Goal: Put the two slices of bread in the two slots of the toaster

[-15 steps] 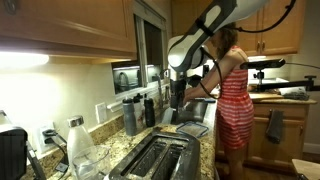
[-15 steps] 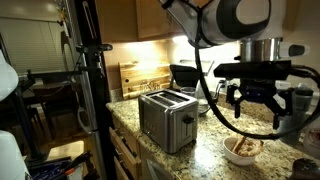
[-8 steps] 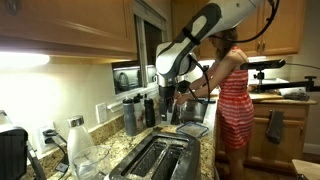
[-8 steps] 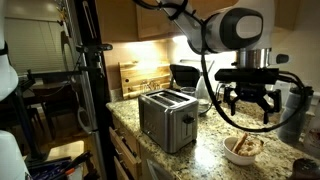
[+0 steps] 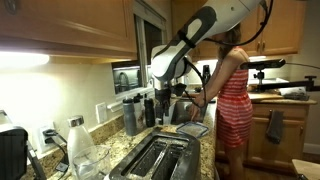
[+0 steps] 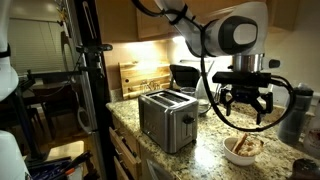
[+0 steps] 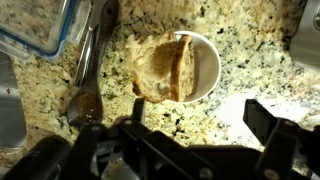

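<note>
The two slices of bread [image 7: 160, 68] lie together in a small white bowl [image 7: 209, 66] on the granite counter; the bowl also shows in an exterior view [image 6: 229, 153]. My gripper [image 7: 198, 118] hangs open and empty above the counter, just beside the bowl, and is seen in both exterior views [image 6: 243, 108] [image 5: 166, 100]. The silver toaster [image 6: 167, 120] stands apart from the bowl, its two slots [image 6: 170, 97] empty. The toaster also shows near the camera in an exterior view [image 5: 160, 160].
A clear container with a blue rim [image 7: 35, 30] and a metal spoon [image 7: 88, 70] lie beside the bowl. A person in a striped dress [image 5: 235, 95] stands behind. Bottles [image 5: 132, 115], a glass jar [image 5: 80, 145], a dark vessel [image 6: 300, 105].
The gripper has moved sideways along the counter toward the toaster and a little lower, over the bowl area. It stays open. Bread and toaster have not moved.
</note>
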Robot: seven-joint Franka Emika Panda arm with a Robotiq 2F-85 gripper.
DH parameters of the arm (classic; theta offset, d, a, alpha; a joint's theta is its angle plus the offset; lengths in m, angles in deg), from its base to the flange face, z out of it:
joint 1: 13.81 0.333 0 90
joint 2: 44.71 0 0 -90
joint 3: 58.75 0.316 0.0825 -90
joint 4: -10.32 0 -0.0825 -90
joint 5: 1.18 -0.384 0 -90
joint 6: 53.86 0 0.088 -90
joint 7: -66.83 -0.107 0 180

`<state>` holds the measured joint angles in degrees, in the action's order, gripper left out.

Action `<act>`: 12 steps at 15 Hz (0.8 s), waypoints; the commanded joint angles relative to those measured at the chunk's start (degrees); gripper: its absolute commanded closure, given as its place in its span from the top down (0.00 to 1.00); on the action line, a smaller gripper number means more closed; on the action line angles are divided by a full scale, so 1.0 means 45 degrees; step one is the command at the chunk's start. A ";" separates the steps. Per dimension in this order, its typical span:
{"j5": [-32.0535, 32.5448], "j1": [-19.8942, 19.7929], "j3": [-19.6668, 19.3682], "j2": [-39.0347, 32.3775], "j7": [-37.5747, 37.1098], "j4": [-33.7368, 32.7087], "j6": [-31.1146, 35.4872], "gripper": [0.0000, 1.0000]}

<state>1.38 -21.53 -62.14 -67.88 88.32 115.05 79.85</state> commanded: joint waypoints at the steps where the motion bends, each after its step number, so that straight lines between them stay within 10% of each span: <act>1: -0.0114 -0.0321 0.0059 -0.0149 0.0025 -0.0222 -0.0645 1.00; 12: -0.0267 -0.0676 0.0153 -0.0601 0.0210 -0.0491 -0.1025 1.00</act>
<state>1.30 -23.64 -62.23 -69.50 88.41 114.56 77.06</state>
